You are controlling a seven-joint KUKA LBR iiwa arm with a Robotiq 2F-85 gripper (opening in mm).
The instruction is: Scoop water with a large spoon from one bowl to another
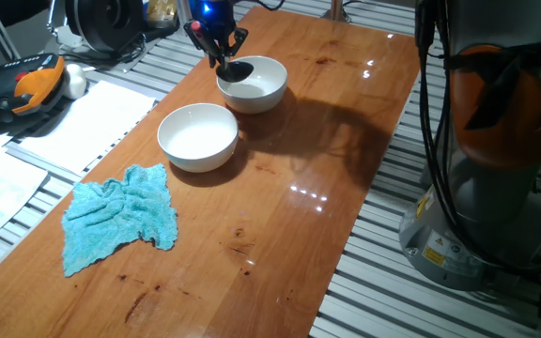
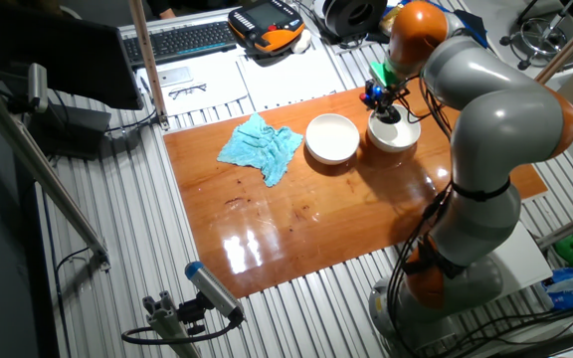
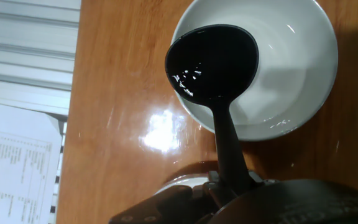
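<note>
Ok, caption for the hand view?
Gripper holds black ladle, its cup glistening wet, over the rim of a white bowl on the wooden table.

Two bowls sit side by side on the desk (image 1: pixel 327 141), nearly touching. The far bowl (image 1: pixel 263 89) has the large spoon (image 1: pixel 236 69) hanging over its rim. A cloth (image 1: pixel 120 221) lies near the near bowl (image 1: pixel 198 137), on its other side.

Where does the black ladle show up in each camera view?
One fixed view: the ladle is at top centre, over the far bowl's left rim.
The other fixed view: the ladle is upper right, over the right bowl.
Hand view: its cup fills the centre.
Shared landmark: that white bowl.
</note>
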